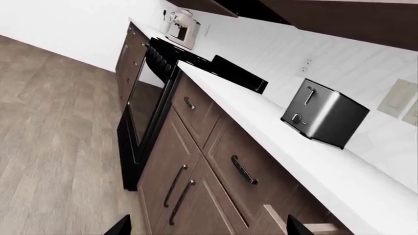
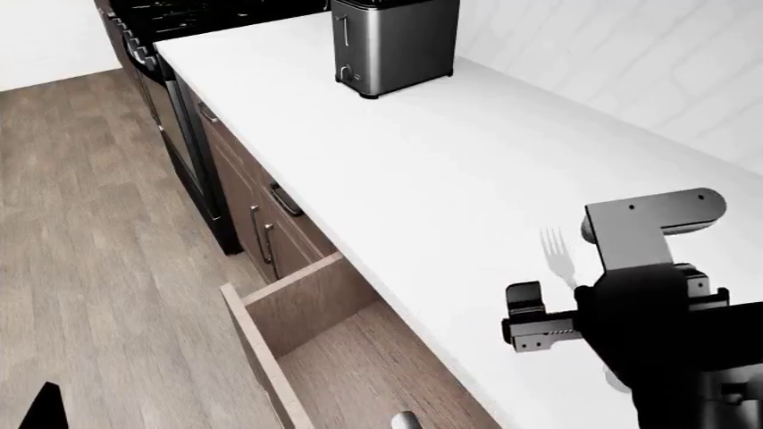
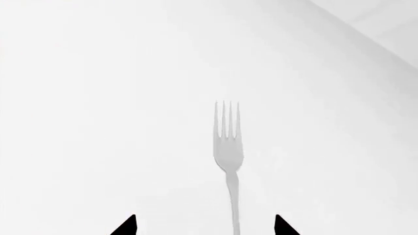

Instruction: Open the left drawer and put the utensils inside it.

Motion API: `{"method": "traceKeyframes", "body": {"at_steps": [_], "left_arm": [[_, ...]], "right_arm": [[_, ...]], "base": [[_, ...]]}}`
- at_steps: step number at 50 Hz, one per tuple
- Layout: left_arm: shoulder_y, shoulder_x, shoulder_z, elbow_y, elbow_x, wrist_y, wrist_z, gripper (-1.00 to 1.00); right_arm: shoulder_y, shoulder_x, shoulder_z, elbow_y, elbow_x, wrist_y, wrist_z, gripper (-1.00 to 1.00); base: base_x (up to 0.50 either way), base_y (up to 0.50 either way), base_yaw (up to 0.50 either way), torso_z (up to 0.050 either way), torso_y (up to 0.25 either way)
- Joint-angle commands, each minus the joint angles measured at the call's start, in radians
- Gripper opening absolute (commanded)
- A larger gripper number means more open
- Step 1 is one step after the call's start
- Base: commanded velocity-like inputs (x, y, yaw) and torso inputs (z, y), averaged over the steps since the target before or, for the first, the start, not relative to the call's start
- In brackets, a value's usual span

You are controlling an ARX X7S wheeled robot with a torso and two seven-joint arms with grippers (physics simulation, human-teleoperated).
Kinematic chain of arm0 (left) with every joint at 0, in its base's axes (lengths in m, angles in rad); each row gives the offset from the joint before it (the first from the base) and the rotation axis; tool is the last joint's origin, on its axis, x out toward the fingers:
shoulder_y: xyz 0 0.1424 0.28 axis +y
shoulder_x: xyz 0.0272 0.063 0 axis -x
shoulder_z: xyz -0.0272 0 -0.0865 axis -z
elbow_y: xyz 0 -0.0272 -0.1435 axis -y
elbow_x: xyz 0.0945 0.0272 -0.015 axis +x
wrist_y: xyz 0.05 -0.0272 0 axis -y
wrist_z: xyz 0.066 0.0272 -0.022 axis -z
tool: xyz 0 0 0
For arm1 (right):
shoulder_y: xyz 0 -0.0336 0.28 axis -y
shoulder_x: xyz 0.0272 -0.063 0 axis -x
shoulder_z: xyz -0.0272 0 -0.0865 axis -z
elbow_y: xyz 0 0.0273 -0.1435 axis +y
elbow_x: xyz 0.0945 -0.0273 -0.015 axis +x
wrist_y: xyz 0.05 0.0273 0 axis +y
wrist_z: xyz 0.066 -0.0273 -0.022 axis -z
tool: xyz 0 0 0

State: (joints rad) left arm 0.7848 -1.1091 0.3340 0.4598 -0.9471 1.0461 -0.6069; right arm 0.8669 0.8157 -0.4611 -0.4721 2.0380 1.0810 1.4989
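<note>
Head view showed my right gripper point(image 2: 560, 326) low at the right of the frame, hanging over the white countertop point(image 2: 441, 170). Its dark body hid most of the fork point(image 2: 556, 253); only the tines and neck showed, just above and left of the gripper housing, lying flat on the white surface. The left drawer point(image 2: 298, 313) stood pulled out at the lower centre of that frame, its plain brown wood floor bare where I could see it, apart from a small rounded silver thing point(image 2: 406, 420) at the very bottom edge that I could not identify. The toaster point(image 2: 394, 45) sat at the top of the frame, well apart from the fork.

In my right wrist picture the fork lay in the middle, tines toward the top, handle running down to the bottom edge between my two fingertips point(image 3: 127, 226). Those tips stood wide apart on either side of the handle, touching nothing: released.

My left gripper point(image 1: 205, 227) showed only as two dark tips at the bottom edge of its wrist picture, spread apart and empty. Beyond them ran the cabinet fronts point(image 1: 196, 171), the oven point(image 1: 147, 98) and a corner of the open drawer at lower right. The spatula appeared in no picture.
</note>
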Motion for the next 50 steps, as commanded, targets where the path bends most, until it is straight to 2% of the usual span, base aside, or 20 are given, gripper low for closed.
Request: {"method": "traceKeyframes", "body": {"at_steps": [1, 5, 20, 50], "left_arm": [[0.000, -0.005, 0.002, 0.000, -0.006, -0.001, 0.005, 1.00], [0.000, -0.002, 0.002, -0.004, -0.014, -0.001, 0.018, 1.00], [-0.001, 0.004, 0.002, -0.010, -0.029, -0.002, 0.037, 1.00], [-0.004, 0.009, 0.001, -0.012, -0.033, -0.006, 0.050, 1.00]], "right_arm": [[-0.039, 0.080, 0.006, -0.058, 0.062, -0.054, 0.033, 1.00], [-0.078, 0.131, 0.011, -0.089, 0.082, -0.092, 0.045, 1.00], [-0.267, 0.226, 0.112, -0.111, -0.022, -0.160, -0.119, 1.00], [-0.473, 0.221, 0.153, 0.001, -0.245, -0.214, -0.400, 1.00]], "base": [[0.00, 0.00, 0.00, 0.000, 0.000], [0.00, 0.00, 0.00, 0.000, 0.000], [0.00, 0.00, 0.00, 0.000, 0.000], [0.00, 0.00, 0.00, 0.000, 0.000]]}}
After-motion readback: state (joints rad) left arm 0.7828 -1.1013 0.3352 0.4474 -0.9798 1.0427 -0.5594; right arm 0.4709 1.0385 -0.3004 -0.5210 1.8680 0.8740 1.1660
